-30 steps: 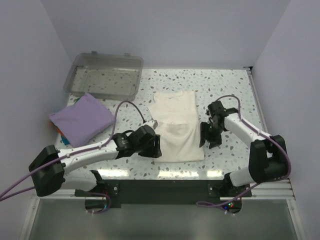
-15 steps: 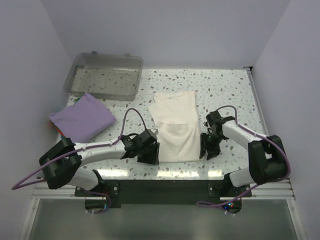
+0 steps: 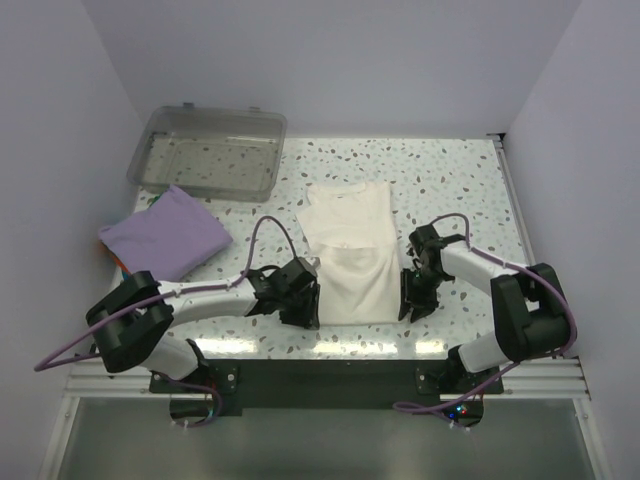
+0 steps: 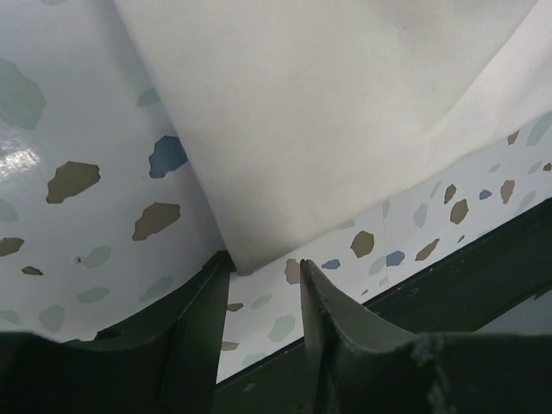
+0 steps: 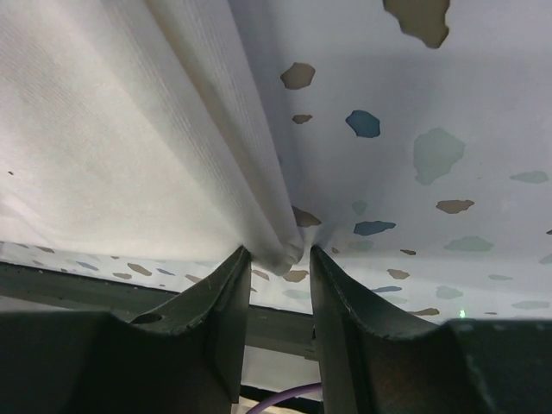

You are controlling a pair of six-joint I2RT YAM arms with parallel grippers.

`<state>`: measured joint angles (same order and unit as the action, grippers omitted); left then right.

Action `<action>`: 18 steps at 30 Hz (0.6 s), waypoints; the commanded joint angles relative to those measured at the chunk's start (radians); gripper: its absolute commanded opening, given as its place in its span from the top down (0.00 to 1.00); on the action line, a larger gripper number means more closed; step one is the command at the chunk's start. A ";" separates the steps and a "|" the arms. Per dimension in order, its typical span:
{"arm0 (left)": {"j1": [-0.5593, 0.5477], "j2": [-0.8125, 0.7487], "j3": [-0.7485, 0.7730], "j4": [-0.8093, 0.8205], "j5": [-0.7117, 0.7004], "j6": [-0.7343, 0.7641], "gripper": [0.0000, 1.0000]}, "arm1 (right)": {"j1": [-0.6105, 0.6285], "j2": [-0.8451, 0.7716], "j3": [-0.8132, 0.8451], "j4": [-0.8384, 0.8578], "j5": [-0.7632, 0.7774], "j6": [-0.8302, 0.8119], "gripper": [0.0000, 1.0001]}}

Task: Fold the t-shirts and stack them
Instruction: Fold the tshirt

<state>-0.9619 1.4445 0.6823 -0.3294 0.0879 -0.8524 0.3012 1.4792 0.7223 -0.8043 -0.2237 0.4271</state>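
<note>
The cream-white t-shirt (image 3: 348, 256) lies partly folded mid-table, its logo hidden. The lavender t-shirt (image 3: 165, 240) lies folded at the left. My left gripper (image 3: 306, 310) is low at the cream shirt's near-left corner. In the left wrist view my left gripper (image 4: 264, 269) is open, and the shirt's (image 4: 328, 112) corner tip just reaches the left finger. My right gripper (image 3: 412, 302) is at the near-right corner. In the right wrist view my right gripper (image 5: 279, 255) is open, with the rolled edge of the shirt (image 5: 112, 129) lying between its fingertips.
A clear plastic bin (image 3: 210, 150) stands at the back left, just beyond the lavender shirt. The speckled table (image 3: 450, 180) ends in a dark front rail just in front of both grippers. White walls enclose the sides and back.
Both grippers have come down and a little toward the near edge and now sit at the cream shirt's two near corners. The shirts have not moved.
</note>
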 commanded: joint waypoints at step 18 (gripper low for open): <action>0.015 0.028 0.034 0.009 -0.019 0.047 1.00 | 0.018 -0.034 0.077 -0.116 0.010 -0.022 1.00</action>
<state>-0.9508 1.4914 0.6968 -0.2890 0.0978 -0.8345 0.3141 1.4826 0.7460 -0.8303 -0.2279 0.4240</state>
